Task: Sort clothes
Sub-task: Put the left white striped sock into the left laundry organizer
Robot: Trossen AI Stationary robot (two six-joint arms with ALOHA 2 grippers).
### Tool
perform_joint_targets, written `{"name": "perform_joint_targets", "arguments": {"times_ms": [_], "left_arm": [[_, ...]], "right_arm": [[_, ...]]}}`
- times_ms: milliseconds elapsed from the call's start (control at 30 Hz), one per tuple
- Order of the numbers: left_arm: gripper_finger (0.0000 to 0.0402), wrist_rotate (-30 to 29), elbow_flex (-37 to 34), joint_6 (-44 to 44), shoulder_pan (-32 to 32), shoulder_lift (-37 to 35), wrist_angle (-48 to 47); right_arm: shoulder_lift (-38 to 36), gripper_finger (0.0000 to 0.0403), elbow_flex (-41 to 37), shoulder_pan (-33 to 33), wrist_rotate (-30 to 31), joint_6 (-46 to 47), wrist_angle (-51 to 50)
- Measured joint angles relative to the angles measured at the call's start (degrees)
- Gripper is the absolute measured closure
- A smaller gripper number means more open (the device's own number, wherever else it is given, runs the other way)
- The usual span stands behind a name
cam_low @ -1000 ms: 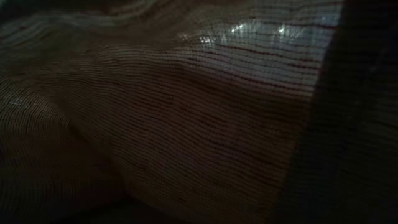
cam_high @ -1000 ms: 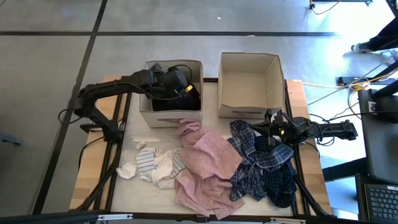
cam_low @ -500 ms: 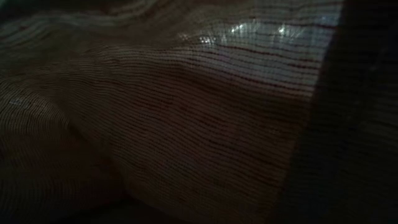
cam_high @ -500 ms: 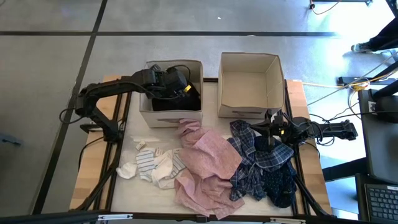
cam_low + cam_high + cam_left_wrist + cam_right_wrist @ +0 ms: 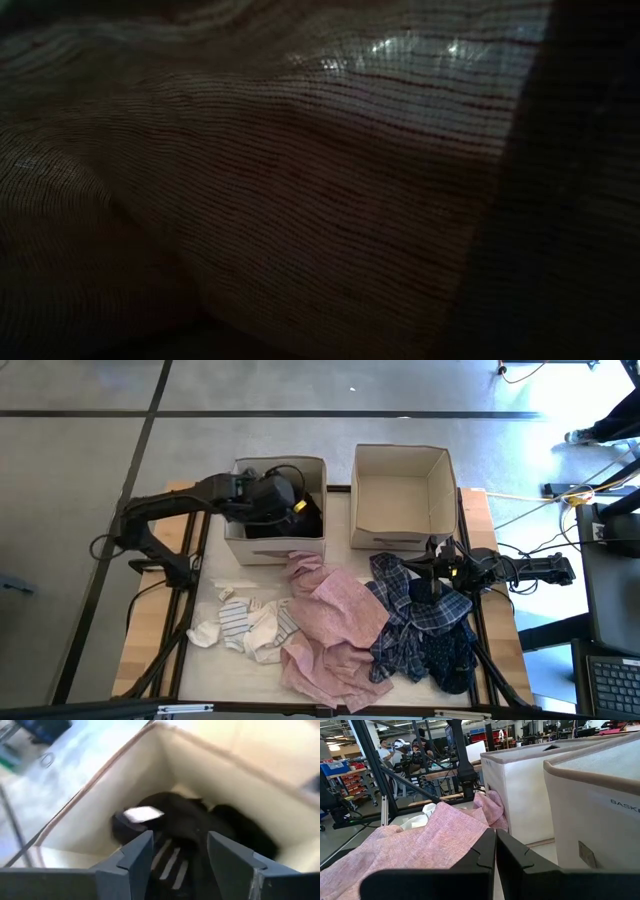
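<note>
A black garment point(image 5: 303, 520) with pale stripes and a white label point(image 5: 142, 813) lies inside the left beige box point(image 5: 240, 545). My left gripper point(image 5: 290, 500) hovers part open well above it, over the box, and the garment shows between its fingers in the left wrist view point(image 5: 177, 851). On the table lie the pale pink garment point(image 5: 335, 625), the blue plaid garment point(image 5: 420, 610), the dark navy patterned garment point(image 5: 447, 657) and the small socks point(image 5: 245, 625). My right gripper point(image 5: 428, 576) is shut, over the plaid garment's far end, and shows in its wrist view point(image 5: 495, 851). My left gripper touches nothing. My right gripper is shut over the blue plaid garment's far part point(image 5: 410, 575); the gripper itself hides the spot, and I cannot tell whether it touches the cloth.
The right beige box point(image 5: 400, 480) stands open beside the left one at the table's far side. The pink garment's far tip point(image 5: 492, 802) leans against the left box's front wall. Cloth point(image 5: 300, 200) covers the low view. People and racks show beyond the table.
My left gripper has risen a little above the left box. The clothes on the table lie as before.
</note>
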Motion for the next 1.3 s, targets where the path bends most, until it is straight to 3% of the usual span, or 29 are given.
{"name": "perform_joint_targets", "arguments": {"times_ms": [233,633,900,1100,1300], "left_arm": [[0.0228,0.20,0.41,-4.44,-12.20,-1.77,-0.56],[0.0229,0.31,-0.25,-24.87,-31.93,-1.59,-2.55],[0.0229,6.07,-9.87,-45.69,-39.85,-1.48,-5.18],[0.0229,13.66,-19.30,-61.32,-42.84,-1.46,-4.31],[0.0229,21.60,-27.80,-70.10,-43.93,-1.44,-1.35]], "right_arm": [[0.00,0.0386,0.00,0.00,0.00,0.01,0.00],[0.00,0.0386,0.01,0.00,0.00,0.00,0.00],[0.00,0.0386,0.01,0.00,0.00,0.00,0.00],[0.00,0.0386,0.00,0.00,0.00,0.00,0.00],[0.00,0.0386,0.00,0.00,0.00,0.00,0.00]]}}
